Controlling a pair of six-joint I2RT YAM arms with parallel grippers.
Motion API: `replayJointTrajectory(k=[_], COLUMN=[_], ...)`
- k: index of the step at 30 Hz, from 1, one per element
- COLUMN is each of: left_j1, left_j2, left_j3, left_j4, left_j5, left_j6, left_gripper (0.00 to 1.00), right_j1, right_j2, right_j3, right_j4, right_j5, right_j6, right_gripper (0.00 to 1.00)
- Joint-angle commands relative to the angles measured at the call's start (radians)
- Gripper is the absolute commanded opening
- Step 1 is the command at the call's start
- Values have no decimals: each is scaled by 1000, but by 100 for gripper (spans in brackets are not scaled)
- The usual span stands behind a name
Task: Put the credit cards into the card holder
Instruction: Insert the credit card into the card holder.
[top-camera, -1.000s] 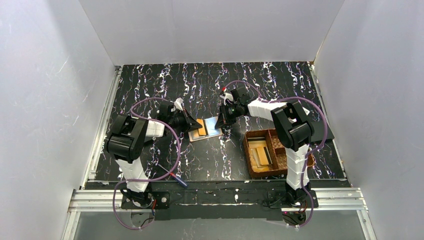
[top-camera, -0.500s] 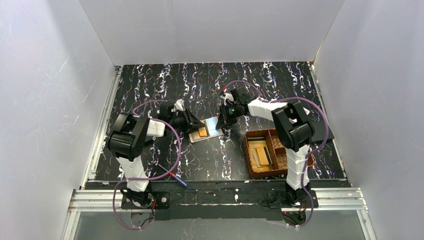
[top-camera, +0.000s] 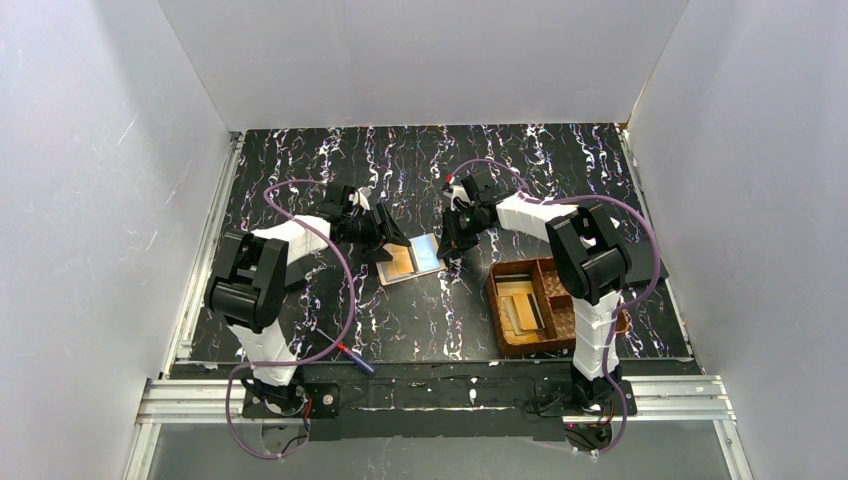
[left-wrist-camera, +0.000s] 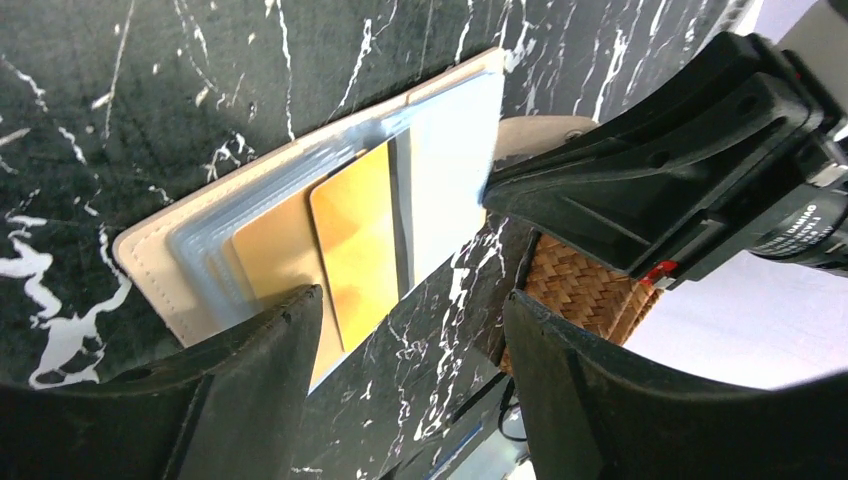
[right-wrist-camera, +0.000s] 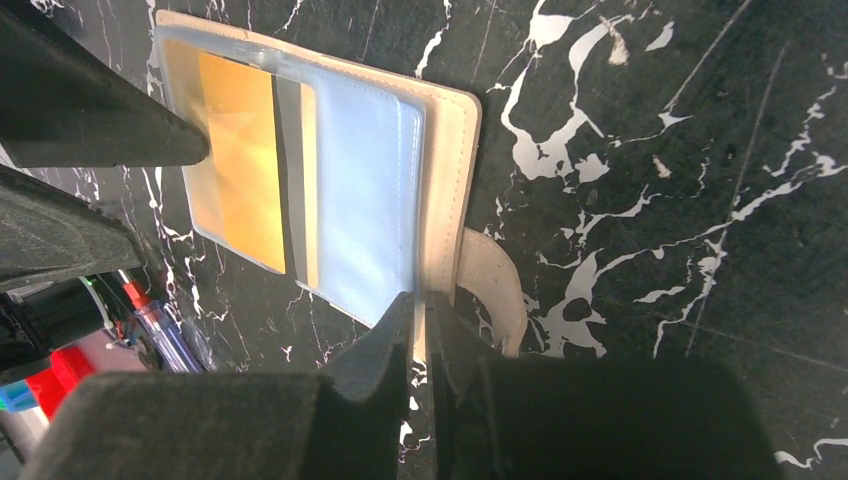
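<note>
The card holder (top-camera: 428, 252) lies open mid-table, cream inside with clear sleeves (left-wrist-camera: 445, 170) (right-wrist-camera: 450, 180). A gold credit card (top-camera: 401, 263) (left-wrist-camera: 360, 240) (right-wrist-camera: 240, 160) lies on its left half under the clear plastic, untouched by any finger. My left gripper (top-camera: 385, 245) (left-wrist-camera: 412, 300) stands open at the holder's left side, one finger over the card's corner. My right gripper (top-camera: 447, 245) (right-wrist-camera: 420, 300) sits at the holder's right edge, jaws parted by a narrow slit, with the holder's edge at the tips. More cards (top-camera: 522, 305) lie in the basket.
A brown woven basket (top-camera: 520, 270) (left-wrist-camera: 585, 295) stands right of the holder, partly under the right arm. A blue-and-red screwdriver (top-camera: 355, 358) (right-wrist-camera: 165, 335) lies near the table's front edge. White walls close in three sides.
My left gripper has opened and let go of the gold card. The right jaws have parted slightly at the holder's edge.
</note>
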Motion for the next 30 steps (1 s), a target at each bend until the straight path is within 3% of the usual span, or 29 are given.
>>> replayJointTrajectory(k=[1,6,20,30], left_j1=[-17,-39,-82,-118], left_j2=[-26,-1,115,179], left_j3=[26,43,125,191], left_j4=[-224,-225,-186,-179], left_j5=[-104,-100,-68,-57], left_j6=[82,86,72,64], left_gripper=[64,51,57,56], right_j1=[0,0,0,-22], right_j2=[-46,-53,-66,-88], right_j3=[0,-4,-17,-29], right_j4=[24,28,37,65], right_j5=[-7,-8,-16,-29], right_j6=[6,6,16,66], right_gripper=[19,21,23,30])
